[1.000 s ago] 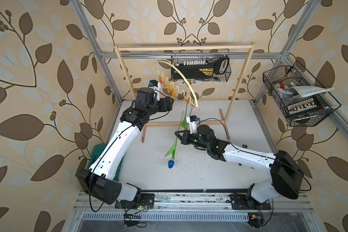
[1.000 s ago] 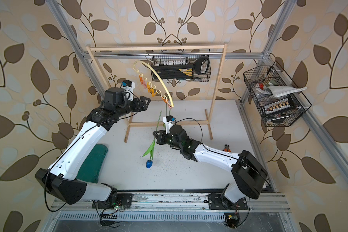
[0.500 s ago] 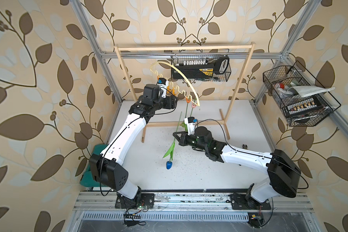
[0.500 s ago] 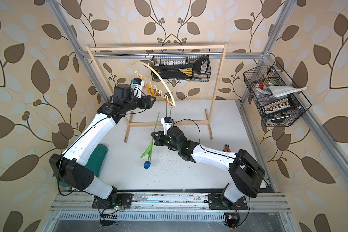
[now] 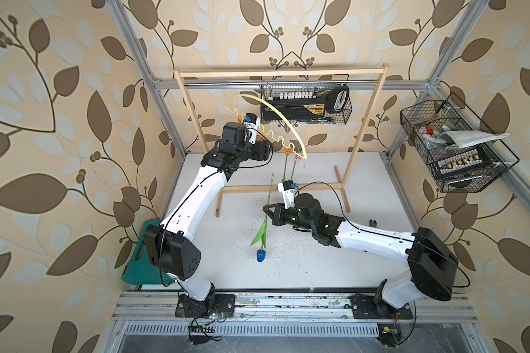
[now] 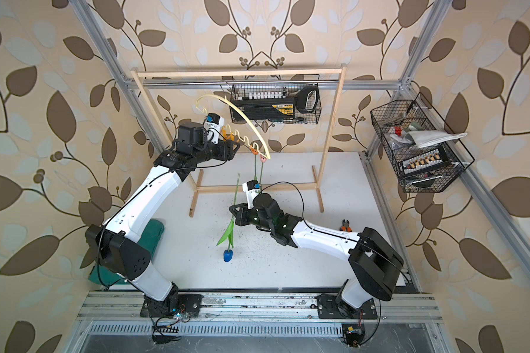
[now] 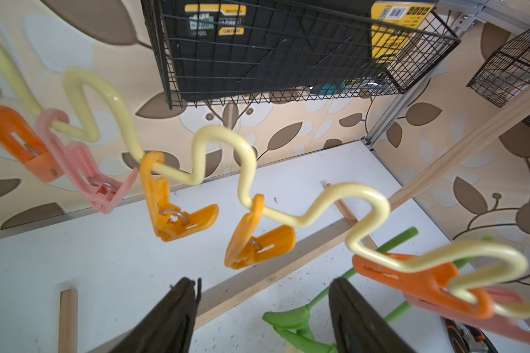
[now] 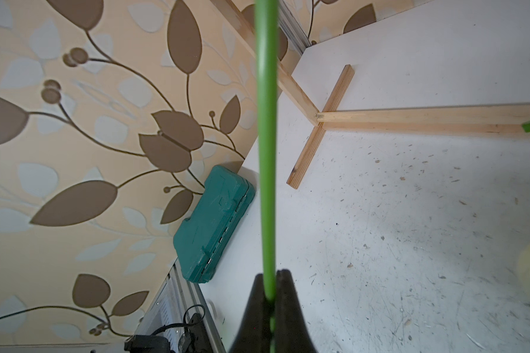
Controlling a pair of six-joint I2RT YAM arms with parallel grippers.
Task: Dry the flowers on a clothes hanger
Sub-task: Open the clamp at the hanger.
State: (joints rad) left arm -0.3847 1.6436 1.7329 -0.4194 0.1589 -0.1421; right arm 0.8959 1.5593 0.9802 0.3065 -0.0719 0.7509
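Right pincer (image 5: 268,211), near the centre of the white surface (image 5: 318,269), is pressed onto the green stem of the blue tulip (image 5: 260,255), which hangs head-down with the head toward 6 o'clock. Left pincer (image 7: 263,284), at about 11 o'clock, is spread and empty, just short of an orange peg (image 7: 257,241) on the wavy bar of the yellow hanger (image 5: 276,110). The hanger hangs below the wooden rack (image 5: 282,72) at 12 o'clock. Two more tulips (image 5: 285,166) hang by their stems from the end pegs (image 5: 296,157).

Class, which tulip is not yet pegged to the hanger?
The blue-headed tulip: the right end effector grips its stem, while the other two stems hang from pegs on the hanger.
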